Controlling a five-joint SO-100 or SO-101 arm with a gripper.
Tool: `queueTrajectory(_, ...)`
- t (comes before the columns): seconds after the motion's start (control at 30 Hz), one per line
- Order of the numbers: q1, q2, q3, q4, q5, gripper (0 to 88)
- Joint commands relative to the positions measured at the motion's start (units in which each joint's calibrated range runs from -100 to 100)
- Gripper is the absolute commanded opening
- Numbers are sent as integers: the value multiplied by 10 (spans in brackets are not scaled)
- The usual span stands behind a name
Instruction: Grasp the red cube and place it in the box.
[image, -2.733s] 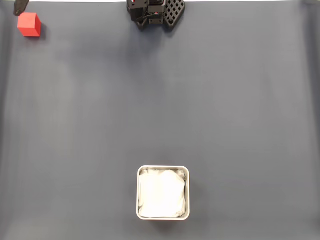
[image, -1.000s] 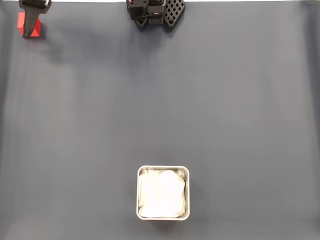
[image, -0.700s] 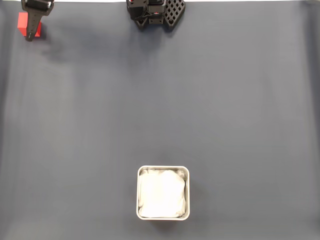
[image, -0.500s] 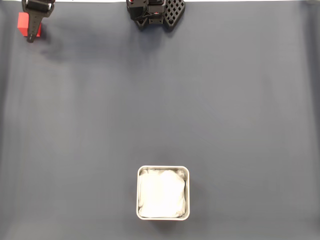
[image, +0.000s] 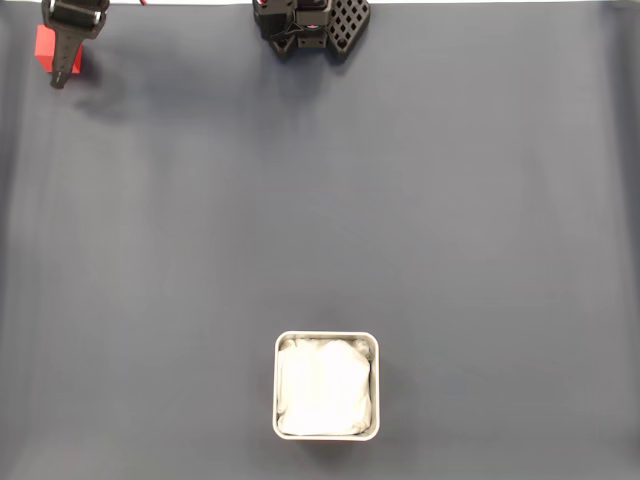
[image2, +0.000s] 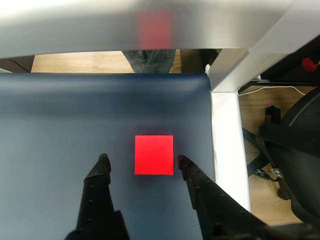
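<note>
Red cube (image2: 154, 154) is sitting on the dark blue counter (image2: 60, 115), just ahead of the spread, empty fingers (image2: 102, 167); wooden floor is showing beyond.

A dark blue-grey fabric mat (image: 420, 220) covers the work surface in the fixed view. In the wrist view its edge meets a white metal frame post (image2: 227, 135). Beyond that lie a light wooden floor (image2: 80, 62) and a black office chair base (image2: 290, 150).

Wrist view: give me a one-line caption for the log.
Open gripper poised over the red cube on the dark blue mat, fingertips flanking the cube's near edge, not yet closed.
</note>
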Motion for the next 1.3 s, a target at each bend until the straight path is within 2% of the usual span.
queueTrajectory(0.0,-12,-4,-11,-12,-6,320)
queueTrajectory(1.27,-25,38,-31,-51,-11,324)
